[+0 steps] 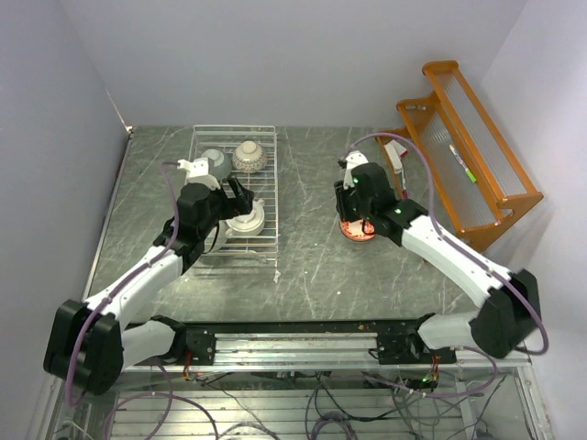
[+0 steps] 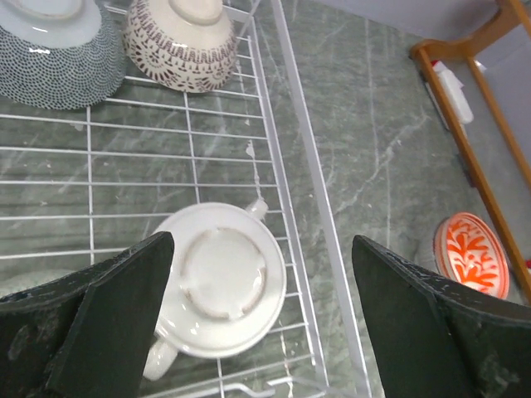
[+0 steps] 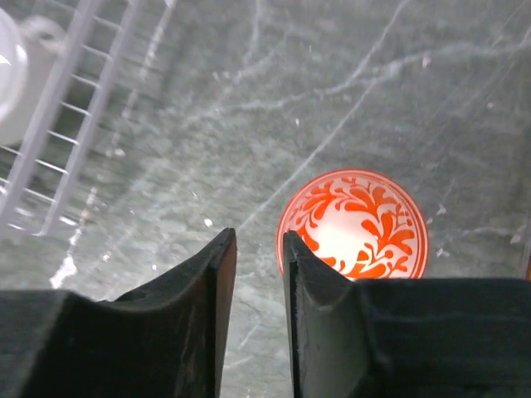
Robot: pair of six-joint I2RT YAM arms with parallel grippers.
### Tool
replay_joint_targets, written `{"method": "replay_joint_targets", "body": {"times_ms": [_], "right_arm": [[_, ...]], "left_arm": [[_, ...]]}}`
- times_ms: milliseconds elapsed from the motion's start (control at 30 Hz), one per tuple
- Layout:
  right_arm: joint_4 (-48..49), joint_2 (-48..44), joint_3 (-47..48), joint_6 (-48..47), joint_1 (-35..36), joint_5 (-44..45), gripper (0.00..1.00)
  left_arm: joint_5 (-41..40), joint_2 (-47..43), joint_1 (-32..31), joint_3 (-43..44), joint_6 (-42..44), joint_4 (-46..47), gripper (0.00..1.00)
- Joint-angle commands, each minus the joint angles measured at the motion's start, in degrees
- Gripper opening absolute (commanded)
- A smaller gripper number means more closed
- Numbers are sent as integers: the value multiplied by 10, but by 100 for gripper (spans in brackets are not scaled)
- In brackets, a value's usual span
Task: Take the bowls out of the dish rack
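Bowls (image 2: 178, 41) sit upturned in the dish rack (image 1: 266, 188), the cream bowl (image 2: 220, 282) below the wide-spread fingers of the left pincer (image 2: 261, 242). Half hidden in the top view, the orange-scrolled bowl (image 3: 353, 225) shows clearly just beyond the right pincer (image 3: 255, 240), whose fingers are narrowly parted and empty.

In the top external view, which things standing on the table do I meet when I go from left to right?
dish rack → red-patterned bowl → orange wooden shelf rack
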Motion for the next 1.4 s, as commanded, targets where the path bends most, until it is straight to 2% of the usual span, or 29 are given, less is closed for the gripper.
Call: {"method": "replay_joint_targets", "body": {"times_ms": [0,133,200,333,600,667,800,1000,1367], "right_arm": [[106,-73,-66,-7,1,-13,32],[177,-109,-131,7,0,-1,43],[199,-126,-149,15,-1,-4,56],[242,-156,-183,23,-1,-18,67],[263,-192,-214,12,-2,-8,68],[261,-184,-211,9,-2,-2,68],[257,-170,-208,4,-3,1,68],[257,-156,-205,3,-3,-3,67],[245,-142,-197,4,-3,3,66]], "left_arm": [[-48,58,4,61,43,4,100],[-75,134,24,126,70,21,99],[-70,172,44,158,77,27,99],[-63,242,80,224,85,40,99],[-112,385,96,341,149,65,100],[-137,411,98,364,169,62,94],[-137,456,110,406,181,41,93],[-148,482,113,403,182,61,93],[-158,528,119,423,187,41,91]]}}
